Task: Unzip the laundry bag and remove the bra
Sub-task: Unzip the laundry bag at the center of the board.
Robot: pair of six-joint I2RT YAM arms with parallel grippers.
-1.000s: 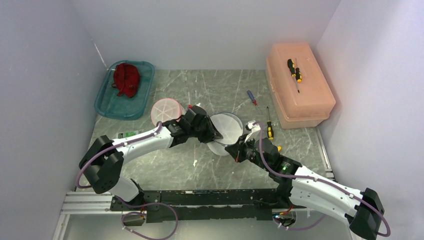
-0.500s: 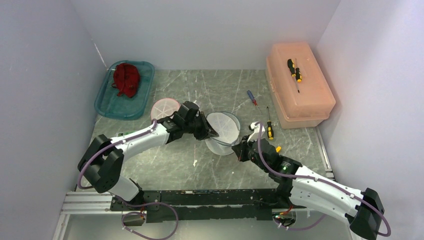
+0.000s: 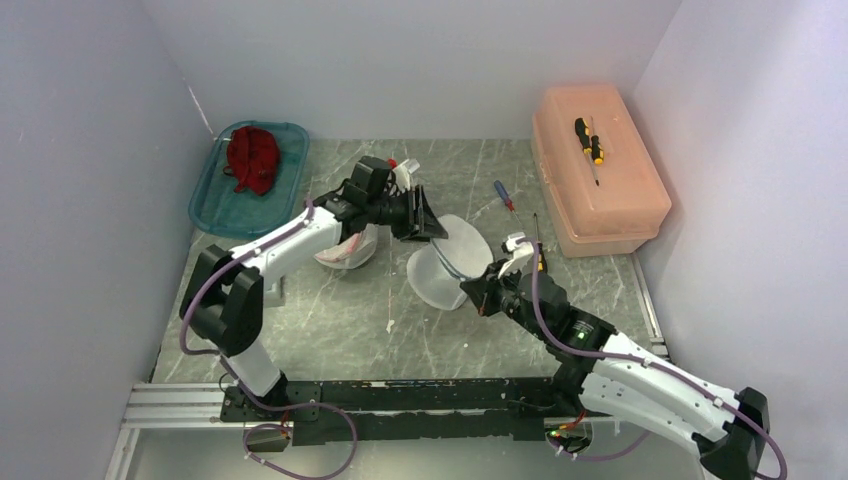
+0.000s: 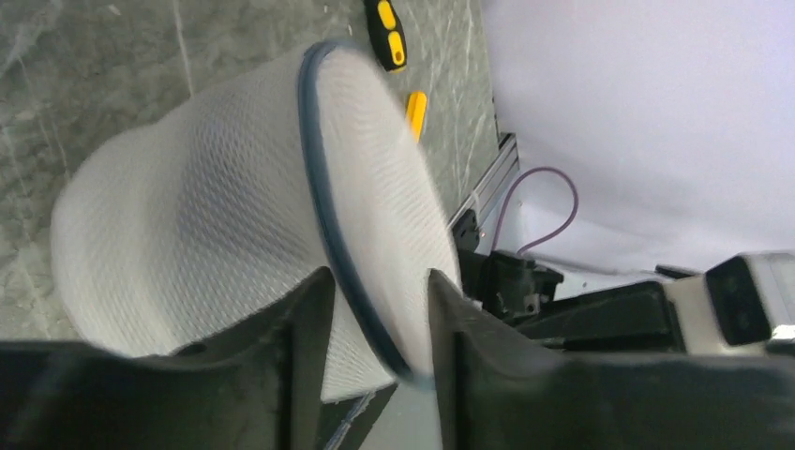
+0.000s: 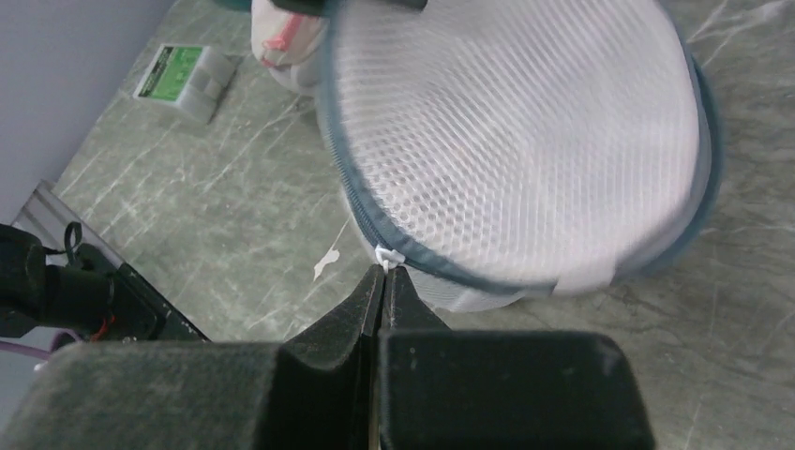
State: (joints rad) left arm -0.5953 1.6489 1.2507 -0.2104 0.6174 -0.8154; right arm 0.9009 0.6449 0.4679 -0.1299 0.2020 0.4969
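Observation:
The white mesh laundry bag (image 3: 445, 265) with a blue zipper rim lies tilted at the table's middle. It also shows in the left wrist view (image 4: 187, 216) and the right wrist view (image 5: 506, 131). My left gripper (image 3: 425, 220) is partly open around the bag's far upper edge, with the blue rim between its jaws (image 4: 375, 281). My right gripper (image 3: 478, 298) is at the bag's near side, shut (image 5: 384, 272) on the small white zipper pull (image 5: 387, 255). No bra shows through the mesh.
A round pink-and-white mesh item (image 3: 345, 250) lies under my left forearm. A teal tray (image 3: 215, 205) holds a red cloth (image 3: 252, 158) at the back left. A pink toolbox (image 3: 600, 190) stands at the right. Screwdrivers (image 3: 503, 195) (image 3: 538, 255) lie near it.
My left gripper has moved up and toward the back with the bag's edge, tilting the bag. My right gripper stays shut at the bag's near rim and has shifted slightly.

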